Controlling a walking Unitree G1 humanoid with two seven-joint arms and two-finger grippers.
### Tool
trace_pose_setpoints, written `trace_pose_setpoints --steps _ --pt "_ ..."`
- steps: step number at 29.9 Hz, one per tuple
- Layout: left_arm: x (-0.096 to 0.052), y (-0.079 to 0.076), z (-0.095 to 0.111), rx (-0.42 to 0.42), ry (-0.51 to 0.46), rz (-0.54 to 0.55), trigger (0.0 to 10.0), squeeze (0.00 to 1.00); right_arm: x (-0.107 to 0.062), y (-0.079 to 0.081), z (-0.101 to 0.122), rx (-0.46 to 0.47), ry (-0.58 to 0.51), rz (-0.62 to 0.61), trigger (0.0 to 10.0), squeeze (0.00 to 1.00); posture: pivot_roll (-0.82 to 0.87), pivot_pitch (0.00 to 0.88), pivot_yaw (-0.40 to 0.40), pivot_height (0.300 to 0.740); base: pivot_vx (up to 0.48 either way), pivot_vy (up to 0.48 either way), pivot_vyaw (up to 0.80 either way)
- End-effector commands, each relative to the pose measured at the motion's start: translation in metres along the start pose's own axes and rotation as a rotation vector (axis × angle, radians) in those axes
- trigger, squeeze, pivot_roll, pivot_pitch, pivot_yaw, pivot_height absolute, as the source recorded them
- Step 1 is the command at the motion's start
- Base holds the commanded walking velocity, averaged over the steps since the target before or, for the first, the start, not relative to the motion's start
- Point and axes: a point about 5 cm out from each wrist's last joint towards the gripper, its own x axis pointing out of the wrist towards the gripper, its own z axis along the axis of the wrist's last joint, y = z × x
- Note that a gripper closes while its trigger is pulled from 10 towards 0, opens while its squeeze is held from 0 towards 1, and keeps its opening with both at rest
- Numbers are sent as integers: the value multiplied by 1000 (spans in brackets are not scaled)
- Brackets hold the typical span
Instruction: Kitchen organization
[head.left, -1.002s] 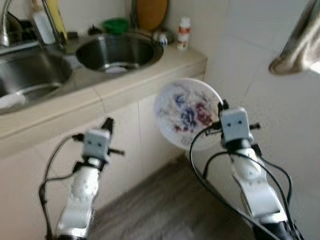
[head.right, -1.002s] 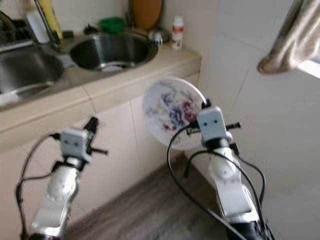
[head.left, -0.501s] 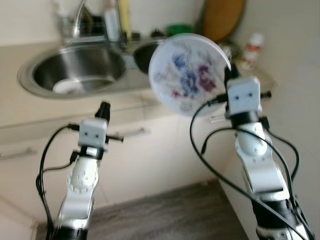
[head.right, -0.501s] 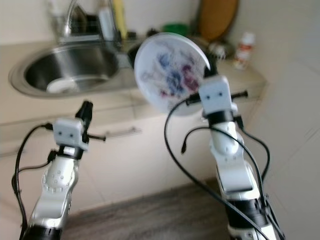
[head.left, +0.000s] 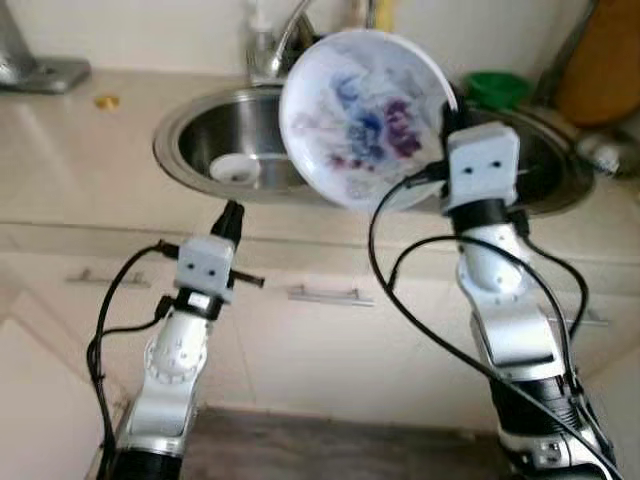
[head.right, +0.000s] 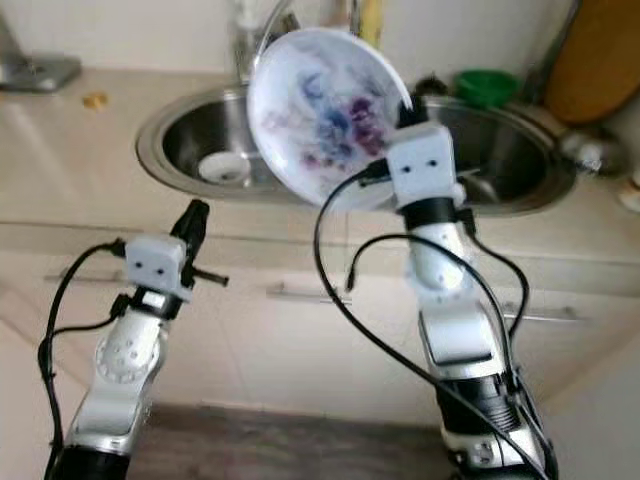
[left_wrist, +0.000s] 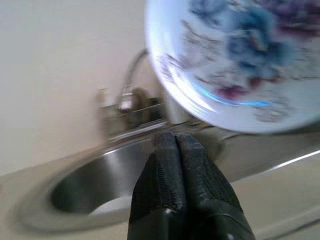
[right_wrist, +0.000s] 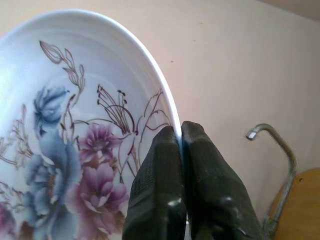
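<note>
A white plate (head.left: 360, 115) painted with blue and purple flowers stands on edge in the air over the counter front, facing me. My right gripper (right_wrist: 181, 136) is shut on its right rim, with the silver right arm (head.left: 495, 300) rising below it. The left gripper (left_wrist: 175, 142) is shut with nothing in it, held low in front of the counter (head.left: 90, 190) and pointing toward the left sink bowl (head.left: 240, 150). A small white dish (head.left: 237, 170) lies at the bottom of that bowl.
A second sink bowl (head.left: 545, 170) lies to the right, with a tap (head.left: 285, 35) behind the two. A green bowl (head.left: 498, 88) and a wooden board (head.left: 600, 60) stand at the back right. Cabinet handles (head.left: 325, 296) run below the counter.
The view has swung left along the counter, so the left sink bowl now sits in the middle. My right gripper still holds the plate, now higher against the sink.
</note>
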Motion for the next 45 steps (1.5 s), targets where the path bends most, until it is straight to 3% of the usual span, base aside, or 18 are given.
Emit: trace_pose_setpoints --steps 1,13,29,37,45 --pt "9 -11 6 -20 -22 -59 10000 0 6 -19 2 0 -20 -108 10000 0 147 0 -45 740 0 0 0" --pt "42 -2 21 -14 -73 -118 10000 0 9 -37 -10 4 43 -221 10000 0 140 0 -43 740 0 0 0" --pt "44 -11 22 -60 -83 -127 10000 0 -7 -40 -30 14 147 -236 10000 0 132 0 -41 740 0 0 0" --pt "42 -13 22 -65 -81 -125 10000 0 -8 -38 -31 16 155 -229 10000 0 135 0 -41 740 0 0 0" --pt "43 -11 23 -66 -82 -118 10000 0 -7 -46 -26 15 126 -273 10000 0 134 0 -39 740 89 0 0"
